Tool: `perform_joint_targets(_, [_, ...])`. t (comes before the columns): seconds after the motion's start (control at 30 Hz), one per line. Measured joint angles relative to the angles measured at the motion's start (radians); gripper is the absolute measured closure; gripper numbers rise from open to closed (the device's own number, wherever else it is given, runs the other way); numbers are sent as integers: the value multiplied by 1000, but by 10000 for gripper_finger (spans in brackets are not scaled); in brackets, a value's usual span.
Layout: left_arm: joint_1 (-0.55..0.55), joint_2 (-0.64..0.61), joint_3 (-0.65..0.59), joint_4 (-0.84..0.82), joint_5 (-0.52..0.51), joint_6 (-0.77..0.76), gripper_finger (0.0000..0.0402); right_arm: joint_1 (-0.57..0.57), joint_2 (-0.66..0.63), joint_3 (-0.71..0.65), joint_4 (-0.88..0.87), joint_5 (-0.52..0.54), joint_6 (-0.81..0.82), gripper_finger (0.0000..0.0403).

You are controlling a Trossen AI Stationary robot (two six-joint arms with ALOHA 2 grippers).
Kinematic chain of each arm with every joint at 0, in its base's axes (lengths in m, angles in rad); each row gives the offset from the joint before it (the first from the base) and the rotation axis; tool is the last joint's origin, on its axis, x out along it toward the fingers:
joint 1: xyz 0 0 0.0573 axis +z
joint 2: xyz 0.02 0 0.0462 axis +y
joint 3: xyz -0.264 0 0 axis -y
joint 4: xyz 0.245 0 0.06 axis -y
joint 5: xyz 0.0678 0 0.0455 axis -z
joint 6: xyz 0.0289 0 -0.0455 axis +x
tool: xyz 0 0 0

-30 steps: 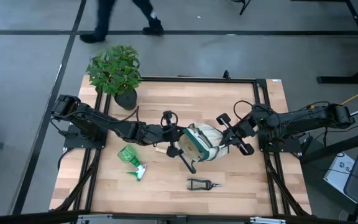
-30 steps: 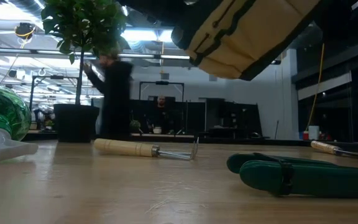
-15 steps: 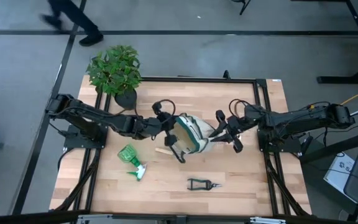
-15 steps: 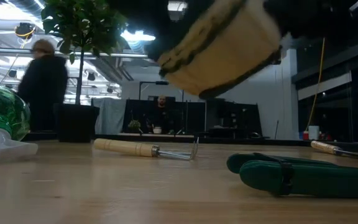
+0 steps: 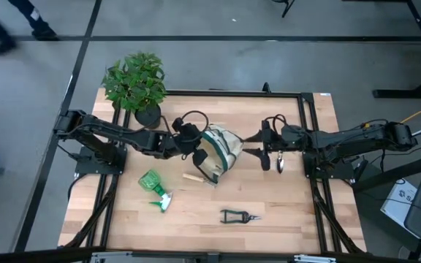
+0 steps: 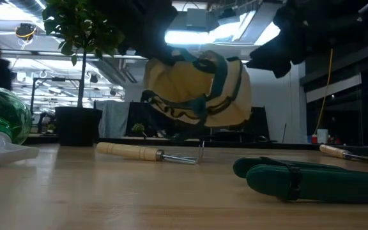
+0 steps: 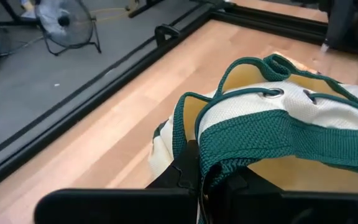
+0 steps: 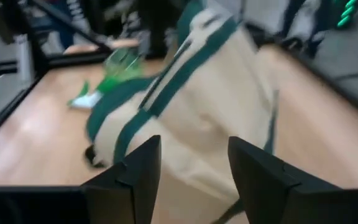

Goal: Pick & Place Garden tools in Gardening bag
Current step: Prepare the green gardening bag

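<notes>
Bag held up over the middle of the table

From above, the left gripper (image 5: 193, 141) holds the bag (image 5: 220, 148), with the right gripper (image 5: 263, 148) just beside it. Low down, the bag (image 6: 197, 89) hangs above the rake (image 6: 149, 153). The left wrist shows jaws clamped on the bag's green handle (image 7: 272, 140); the right wrist shows jaws apart.

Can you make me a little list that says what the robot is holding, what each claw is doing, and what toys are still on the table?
bag: gardening bag lifted off the table, hanging from its green strap
left gripper: jaws shut on the strap
right gripper: jaws open, beside the bag, not holding it
still on table: wooden-handled rake, black shears, green spray bottle, trowel
potted plant: at the table's far left corner
</notes>
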Motion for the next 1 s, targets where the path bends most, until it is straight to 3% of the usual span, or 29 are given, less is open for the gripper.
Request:
perform_joint_targets(0.23, [20,6,13,1,-43,-19,397,34,43,67,76,105,-33,213])
perform_joint_targets(0.47, [40,26,71,1,-43,29,397,90,231,329,-149,211,-84,213])
perform_joint_targets(0.63, [37,26,77,-7,-46,44,397,104,331,472,-345,392,-82,213])
perform_joint_targets(1.0, [37,26,77,-21,21,44,395,104,367,502,-422,613,-64,217])
